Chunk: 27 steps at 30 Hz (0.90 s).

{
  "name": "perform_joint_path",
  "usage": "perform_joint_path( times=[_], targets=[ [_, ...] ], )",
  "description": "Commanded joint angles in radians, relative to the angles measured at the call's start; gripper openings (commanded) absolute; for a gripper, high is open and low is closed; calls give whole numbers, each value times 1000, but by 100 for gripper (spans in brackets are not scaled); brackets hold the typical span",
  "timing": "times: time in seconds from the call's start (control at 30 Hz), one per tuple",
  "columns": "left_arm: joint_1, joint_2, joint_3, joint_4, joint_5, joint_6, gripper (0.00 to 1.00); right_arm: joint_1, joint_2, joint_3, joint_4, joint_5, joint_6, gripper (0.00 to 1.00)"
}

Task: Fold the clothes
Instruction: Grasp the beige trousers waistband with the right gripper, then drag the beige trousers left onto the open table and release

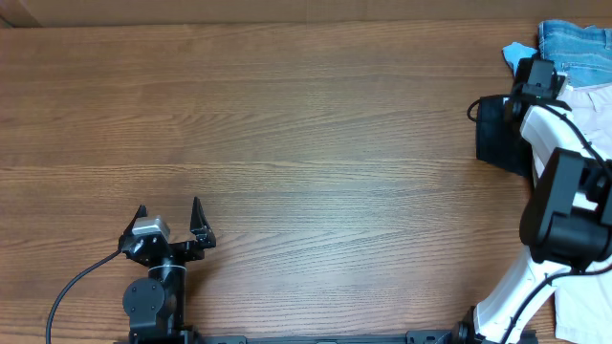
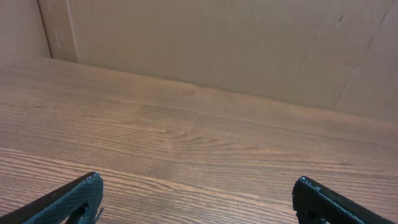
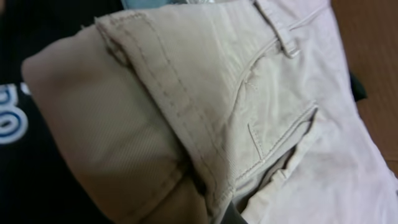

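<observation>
Your right end effector (image 1: pixel 532 86) is down on the khakis (image 3: pixel 249 93) at the far-right corner of the bench (image 1: pixel 287 143), grip closed, likely to pull them clear; left end effector (image 1: pixel 169 206) idles released.

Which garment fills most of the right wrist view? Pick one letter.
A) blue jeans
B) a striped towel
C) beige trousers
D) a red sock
C: the beige trousers, with stitched seams and a pocket, fill most of that view; only a black shirt shows at the left edge.
</observation>
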State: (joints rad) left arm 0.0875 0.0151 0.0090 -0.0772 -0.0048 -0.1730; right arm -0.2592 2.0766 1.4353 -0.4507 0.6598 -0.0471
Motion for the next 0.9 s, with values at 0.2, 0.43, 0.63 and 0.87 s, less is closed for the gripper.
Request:
perform_joint_path(
  times=[0.2,0.43,0.63,0.87],
  targets=[
    [5,-10,-4,2,-5,23,100,76,-222,59,-8,-34,55,4],
    [5,-10,-4,2,-5,23,100,199,-242,58,-15,-68,55,4],
    [5,-10,-4,2,-5,23,100,342,-242,58,-6,-321,163,4],
    [5,-10,-4,2,-5,23,100,532,-226,58,46,-531,330,4]
  ],
)
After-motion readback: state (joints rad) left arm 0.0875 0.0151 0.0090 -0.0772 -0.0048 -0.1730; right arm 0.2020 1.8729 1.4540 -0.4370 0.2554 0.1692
